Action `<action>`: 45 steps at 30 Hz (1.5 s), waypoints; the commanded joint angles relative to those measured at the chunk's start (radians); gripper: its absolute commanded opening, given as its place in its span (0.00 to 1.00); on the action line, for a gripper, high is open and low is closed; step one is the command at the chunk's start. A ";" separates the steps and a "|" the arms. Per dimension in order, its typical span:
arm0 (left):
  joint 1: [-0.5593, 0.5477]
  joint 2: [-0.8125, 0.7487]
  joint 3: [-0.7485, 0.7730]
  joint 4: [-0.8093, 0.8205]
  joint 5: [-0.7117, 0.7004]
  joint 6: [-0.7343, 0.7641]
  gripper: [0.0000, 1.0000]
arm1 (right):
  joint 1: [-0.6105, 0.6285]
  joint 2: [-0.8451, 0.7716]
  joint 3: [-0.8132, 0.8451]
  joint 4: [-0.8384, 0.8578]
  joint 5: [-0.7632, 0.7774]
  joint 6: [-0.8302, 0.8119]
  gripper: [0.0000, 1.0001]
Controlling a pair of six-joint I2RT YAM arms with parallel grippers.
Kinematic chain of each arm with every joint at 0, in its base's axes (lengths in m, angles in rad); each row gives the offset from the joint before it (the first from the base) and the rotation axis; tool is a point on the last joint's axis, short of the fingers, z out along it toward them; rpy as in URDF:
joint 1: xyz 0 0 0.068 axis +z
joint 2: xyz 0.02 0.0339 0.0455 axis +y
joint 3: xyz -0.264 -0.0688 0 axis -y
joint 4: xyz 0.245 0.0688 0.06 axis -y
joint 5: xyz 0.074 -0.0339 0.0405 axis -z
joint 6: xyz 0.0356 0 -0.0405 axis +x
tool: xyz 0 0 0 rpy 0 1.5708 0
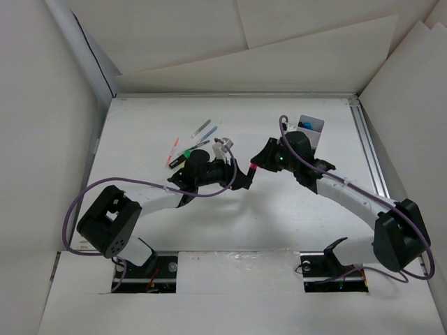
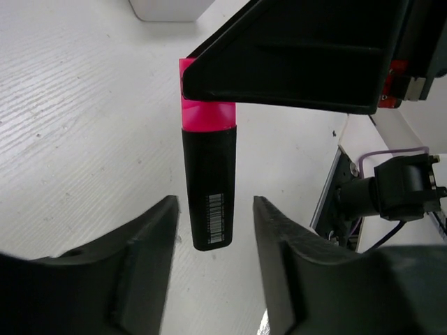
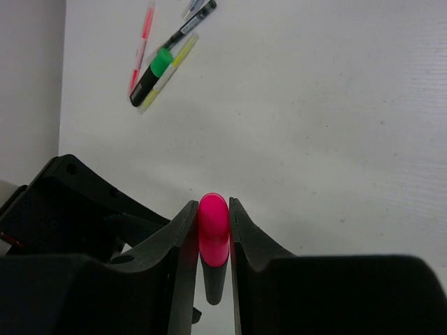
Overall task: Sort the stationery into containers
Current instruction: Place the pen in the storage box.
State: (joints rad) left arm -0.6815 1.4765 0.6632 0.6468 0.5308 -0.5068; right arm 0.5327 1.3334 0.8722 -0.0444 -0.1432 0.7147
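A black highlighter with a pink cap (image 2: pixel 209 188) hangs above the table between the two arms. My right gripper (image 3: pixel 213 207) is shut on its pink cap (image 3: pixel 214 227), both fingers pressed against it. My left gripper (image 2: pixel 213 209) is open, its fingers standing either side of the black barrel with a gap on each side. In the top view the highlighter (image 1: pixel 252 168) sits where the left gripper (image 1: pixel 243 180) and right gripper (image 1: pixel 258 160) meet. More stationery (image 1: pixel 192 143) lies at the back left. The pale container (image 1: pixel 311 129) stands at the back right.
A green-capped highlighter (image 3: pixel 157 66) and thin pens lie together on the white table, left of my grippers. The left arm's black body (image 3: pixel 70 209) is close beside the right gripper. White walls enclose the table, with a metal rail (image 1: pixel 370 153) along the right edge.
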 commanded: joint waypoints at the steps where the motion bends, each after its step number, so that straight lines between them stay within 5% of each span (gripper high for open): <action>1: -0.006 -0.007 0.030 0.059 0.009 0.002 0.47 | -0.019 -0.013 0.019 0.049 -0.013 -0.001 0.09; 11: -0.006 -0.007 0.062 0.059 -0.034 0.011 0.66 | -0.112 -0.146 -0.001 -0.026 0.201 0.019 0.09; 20: -0.006 -0.053 0.035 -0.025 -0.290 0.022 0.62 | -0.112 -0.146 0.114 -0.233 0.871 0.126 0.09; 24: -0.006 -0.053 0.049 -0.101 -0.386 0.050 0.61 | -0.134 -0.060 0.188 -0.319 1.043 0.190 0.09; 45: 0.014 -0.070 0.024 -0.078 -0.373 0.050 0.61 | -0.246 0.213 0.292 -0.290 1.140 0.250 0.09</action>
State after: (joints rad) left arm -0.6781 1.4242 0.6891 0.5331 0.1329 -0.4637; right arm 0.2836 1.5429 1.1217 -0.3500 0.9604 0.9501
